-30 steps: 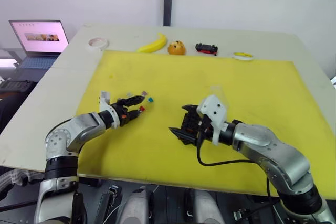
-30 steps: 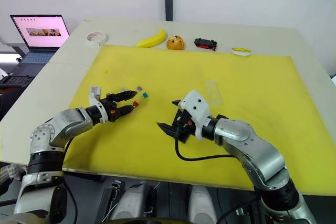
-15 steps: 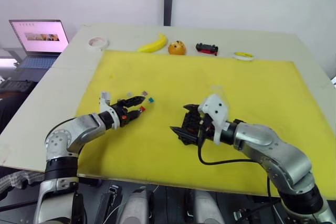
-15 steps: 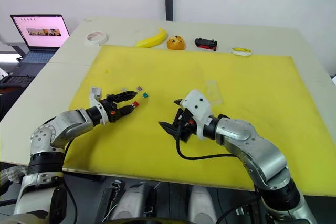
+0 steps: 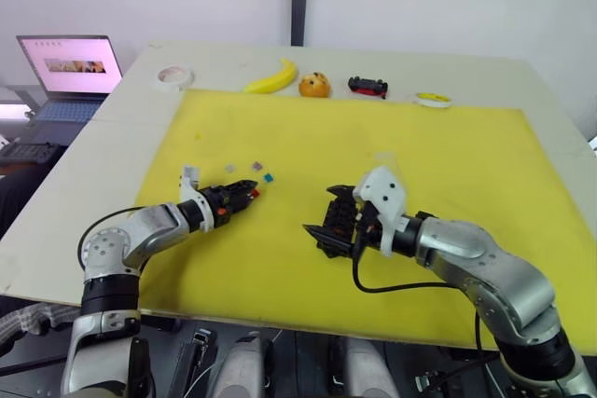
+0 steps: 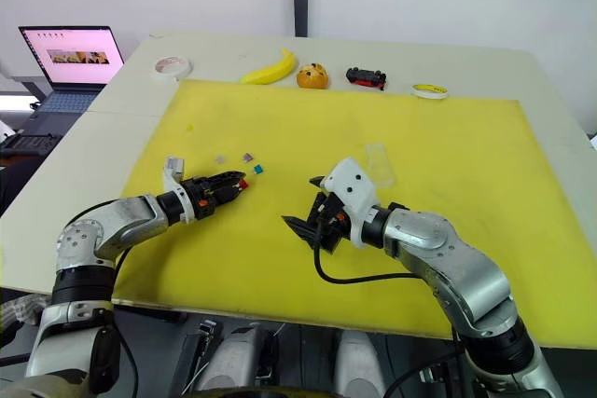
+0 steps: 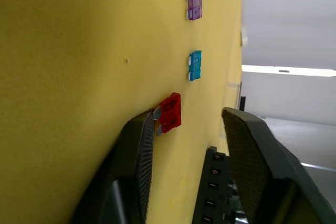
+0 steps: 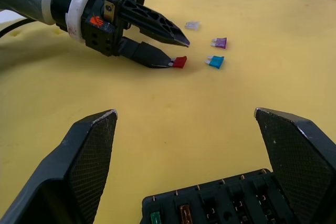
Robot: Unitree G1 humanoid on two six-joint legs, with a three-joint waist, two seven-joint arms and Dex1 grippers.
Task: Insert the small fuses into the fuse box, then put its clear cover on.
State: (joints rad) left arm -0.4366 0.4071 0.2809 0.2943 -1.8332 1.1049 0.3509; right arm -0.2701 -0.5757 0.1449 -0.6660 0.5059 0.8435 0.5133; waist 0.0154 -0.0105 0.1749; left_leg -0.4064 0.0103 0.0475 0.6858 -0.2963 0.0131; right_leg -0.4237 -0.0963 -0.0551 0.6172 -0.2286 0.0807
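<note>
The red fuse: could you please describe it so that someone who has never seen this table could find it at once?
On the yellow mat, look near the robot's left side, where four loose fuses lie close together. The red fuse lies at the fingertips of the left gripper, one finger touching it. The teal fuse and purple fuse lie just beyond, untouched.

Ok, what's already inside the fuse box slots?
In the fuse box, right wrist view shows a green fuse and an orange-brown fuse seated. The other visible slots look empty; rows nearer the camera are out of frame.
</note>
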